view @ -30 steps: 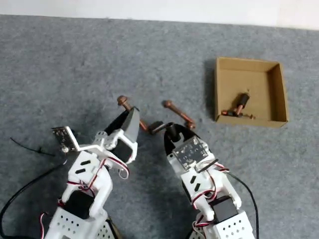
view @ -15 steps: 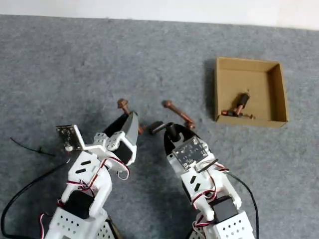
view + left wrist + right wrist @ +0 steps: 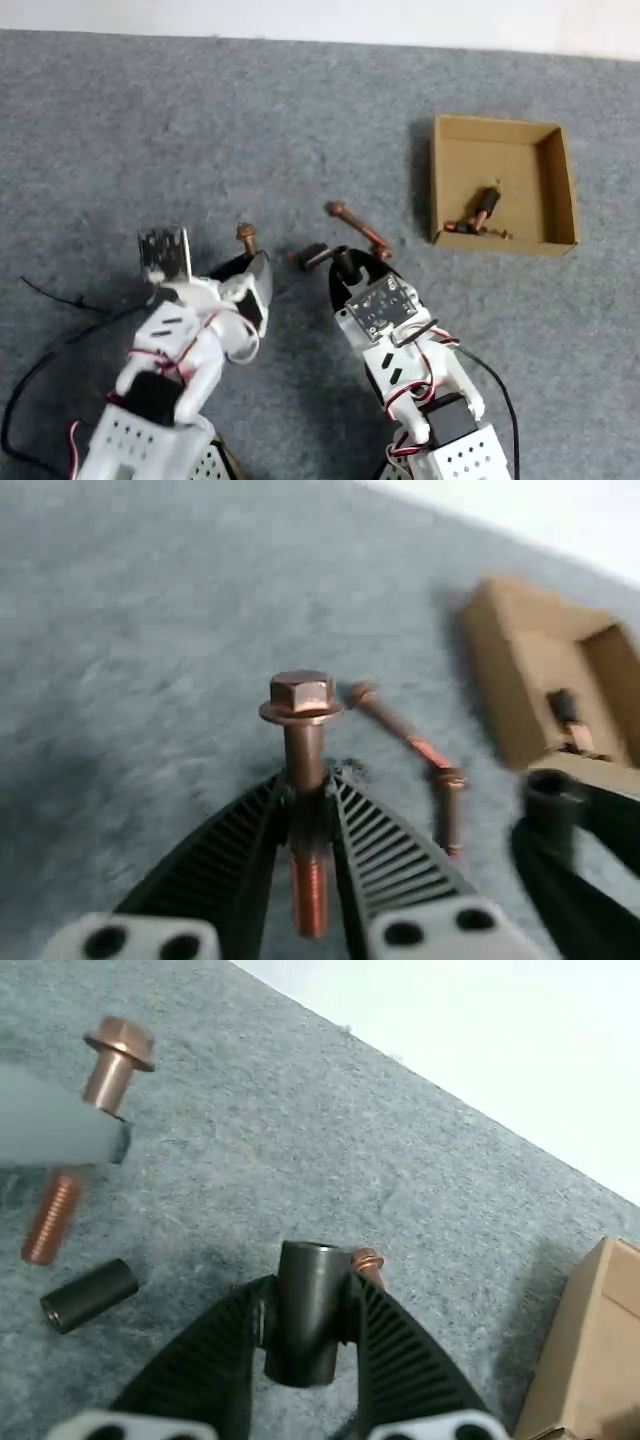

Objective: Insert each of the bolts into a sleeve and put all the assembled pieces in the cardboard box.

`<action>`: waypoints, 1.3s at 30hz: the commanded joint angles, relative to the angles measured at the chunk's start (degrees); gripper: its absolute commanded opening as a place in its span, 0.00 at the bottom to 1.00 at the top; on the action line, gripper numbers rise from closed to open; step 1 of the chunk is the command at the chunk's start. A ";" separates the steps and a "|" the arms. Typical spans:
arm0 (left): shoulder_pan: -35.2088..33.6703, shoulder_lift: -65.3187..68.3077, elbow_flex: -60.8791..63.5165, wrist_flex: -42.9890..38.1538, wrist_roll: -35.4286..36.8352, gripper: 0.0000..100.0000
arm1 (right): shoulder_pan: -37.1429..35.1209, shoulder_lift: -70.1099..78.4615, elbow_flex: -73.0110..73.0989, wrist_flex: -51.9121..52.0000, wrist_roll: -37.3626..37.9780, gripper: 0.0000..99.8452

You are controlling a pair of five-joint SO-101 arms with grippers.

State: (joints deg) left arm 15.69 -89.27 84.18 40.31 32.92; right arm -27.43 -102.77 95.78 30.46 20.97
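Near the front-middle of the grey mat (image 3: 150, 120) both my grippers sit side by side, well short of the cardboard box (image 3: 437, 180) at far right. My left gripper (image 3: 305, 780) is clamped on a bolt (image 3: 303, 730), pinched on the shank just under the head. The hex head sticks out past the fingertips and the threaded end points back toward my wrist. My right gripper (image 3: 306, 1295) is clamped around a sleeve (image 3: 303, 1320), open mouth facing out beyond the tips. From above, the held bolt lies left of the held sleeve, close but apart, not touching. A spare sleeve (image 3: 313, 256) lies flat on the mat between them. Key relation: the bolt's long axis runs roughly upright, a bit tilted, head up, and the sleeve also stands roughly upright with its bore up. So thread end and bore mouth already point the right way for each other, and I judge they only need moving together. The left arm has the bolt, so I'd expect it to carry the bolt rightward to the sleeve. Loose bolts (image 3: 358, 228) lie just far of my right gripper. Two assembled pieces are already in the box. Task is early-to-mid, insertion not done.
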 commanded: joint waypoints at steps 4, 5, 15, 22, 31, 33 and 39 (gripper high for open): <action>-7.16 35.91 -18.77 -1.58 -0.44 0.01 | 0.66 0.31 6.02 -0.04 0.79 0.01; -8.31 40.31 -20.70 -1.58 -0.44 0.01 | 0.66 0.31 6.02 -0.04 0.79 0.01; -11.30 71.16 -40.04 4.75 -0.62 0.01 | 2.77 0.31 5.93 -0.31 0.79 0.01; -15.52 82.07 -49.80 9.93 -0.44 0.01 | 2.77 0.31 5.93 -0.31 0.79 0.01; -16.57 97.19 -61.23 16.62 -0.35 0.01 | 2.77 0.31 5.93 -0.31 0.79 0.01; -16.66 100.70 -64.22 18.64 -0.35 0.01 | 2.77 0.31 5.93 -0.31 0.79 0.01; -16.66 109.23 -74.86 29.19 -0.35 0.01 | 2.77 0.31 5.93 -0.31 0.79 0.01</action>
State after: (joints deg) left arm -0.48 16.04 17.01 63.69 32.84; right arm -25.23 -102.77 95.78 30.46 20.97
